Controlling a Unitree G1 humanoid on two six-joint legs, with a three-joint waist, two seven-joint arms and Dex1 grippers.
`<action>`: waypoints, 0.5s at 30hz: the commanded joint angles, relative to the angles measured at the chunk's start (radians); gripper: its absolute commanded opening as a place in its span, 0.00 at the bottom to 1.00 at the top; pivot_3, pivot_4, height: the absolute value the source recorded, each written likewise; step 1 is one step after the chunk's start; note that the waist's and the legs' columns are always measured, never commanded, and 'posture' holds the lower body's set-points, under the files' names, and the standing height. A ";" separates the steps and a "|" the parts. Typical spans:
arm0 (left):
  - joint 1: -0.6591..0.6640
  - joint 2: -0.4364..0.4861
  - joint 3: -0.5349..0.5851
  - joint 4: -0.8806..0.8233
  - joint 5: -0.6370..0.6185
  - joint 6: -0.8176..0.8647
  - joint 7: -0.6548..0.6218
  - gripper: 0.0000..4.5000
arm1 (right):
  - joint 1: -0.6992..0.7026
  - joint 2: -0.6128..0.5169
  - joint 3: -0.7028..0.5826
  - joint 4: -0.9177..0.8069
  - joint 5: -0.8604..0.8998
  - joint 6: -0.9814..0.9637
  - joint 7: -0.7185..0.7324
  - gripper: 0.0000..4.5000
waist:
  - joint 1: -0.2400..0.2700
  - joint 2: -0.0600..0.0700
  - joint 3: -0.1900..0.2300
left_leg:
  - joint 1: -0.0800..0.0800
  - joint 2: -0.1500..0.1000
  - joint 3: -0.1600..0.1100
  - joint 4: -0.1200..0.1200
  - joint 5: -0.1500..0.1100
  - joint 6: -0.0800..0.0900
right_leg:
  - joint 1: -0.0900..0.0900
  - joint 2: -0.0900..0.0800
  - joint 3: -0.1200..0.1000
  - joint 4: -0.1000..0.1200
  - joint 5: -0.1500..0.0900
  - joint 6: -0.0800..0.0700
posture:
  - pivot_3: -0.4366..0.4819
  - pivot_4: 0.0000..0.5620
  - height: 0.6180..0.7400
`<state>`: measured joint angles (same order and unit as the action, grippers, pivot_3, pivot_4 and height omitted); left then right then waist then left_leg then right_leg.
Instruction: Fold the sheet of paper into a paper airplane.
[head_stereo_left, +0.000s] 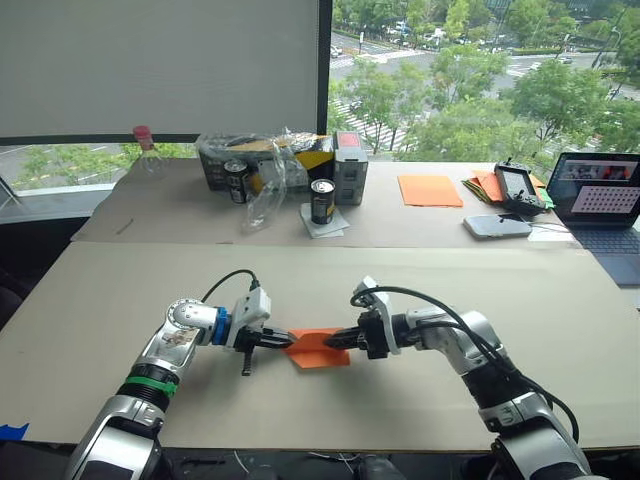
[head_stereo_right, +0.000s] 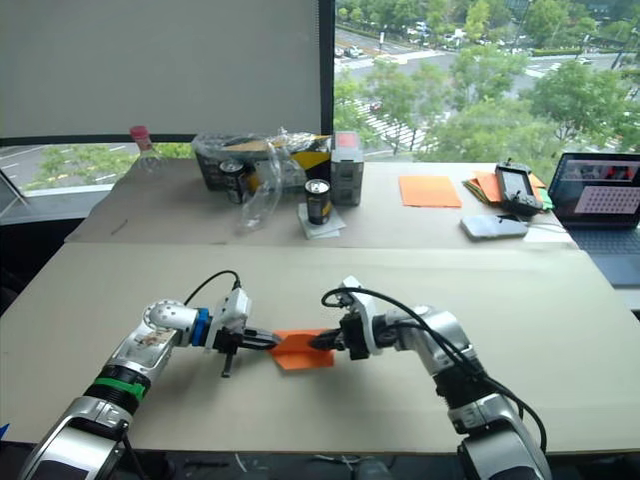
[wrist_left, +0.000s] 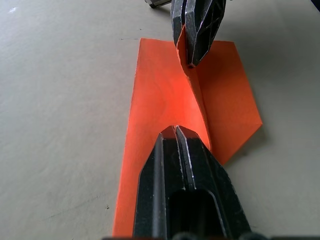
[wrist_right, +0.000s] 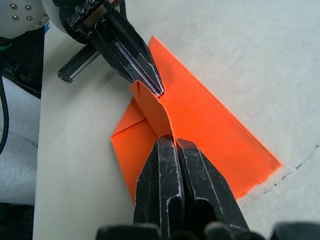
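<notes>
Tabletop (head_stereo_left: 500, 330): mid-fold, left gripper (head_stereo_left: 286, 341) at nine o'clock and right gripper (head_stereo_left: 334, 341) at three are at the sheet of paper (head_stereo_left: 318, 350), only the right one closed on its raised flap; next, probably press the crease flat.

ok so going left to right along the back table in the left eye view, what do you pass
pink-capped bottle → black can → second black can → smooth orange sheet → pile of orange and green papers → black handheld device → laptop
</notes>
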<state>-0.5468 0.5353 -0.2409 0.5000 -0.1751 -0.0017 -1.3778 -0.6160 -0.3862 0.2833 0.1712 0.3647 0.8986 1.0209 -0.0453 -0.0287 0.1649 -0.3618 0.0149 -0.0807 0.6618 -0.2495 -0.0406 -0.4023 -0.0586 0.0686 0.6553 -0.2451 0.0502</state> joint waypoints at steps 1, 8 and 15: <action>0.018 -0.003 -0.027 0.016 0.040 0.009 0.002 0.01 | -0.018 -0.007 0.029 0.057 -0.047 -0.063 -0.002 0.00 | -0.001 0.000 0.000 | 0.001 0.000 0.000 0.000 0.000 0.000 | 0.000 0.000 0.000 0.000 0.000 0.000 | 0.48 0.27 0.92; 0.027 -0.003 -0.020 0.006 0.041 0.012 0.007 0.00 | -0.016 -0.032 0.009 -0.058 0.005 -0.065 0.047 0.29 | 0.001 0.001 0.000 | -0.003 0.000 0.000 0.000 0.000 0.000 | -0.003 0.000 0.000 0.000 0.001 -0.002 | 0.48 0.27 0.92; 0.024 0.000 -0.018 0.015 0.045 0.006 0.002 0.00 | 0.046 -0.085 -0.036 -0.157 0.020 -0.142 0.069 0.59 | 0.003 0.001 0.000 | -0.005 0.000 0.000 0.000 -0.001 0.002 | -0.003 0.000 0.000 -0.002 0.002 -0.004 | 0.48 0.27 0.92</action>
<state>-0.5440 0.5307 -0.2348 0.4835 -0.1705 -0.0032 -1.3794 -0.5872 -0.4516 0.2794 0.0537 0.3763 0.8126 1.0706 -0.0423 -0.0277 0.1649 -0.3669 0.0147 -0.0812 0.6617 -0.2506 -0.0388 -0.4057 -0.0589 0.0684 0.6530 -0.2433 0.0472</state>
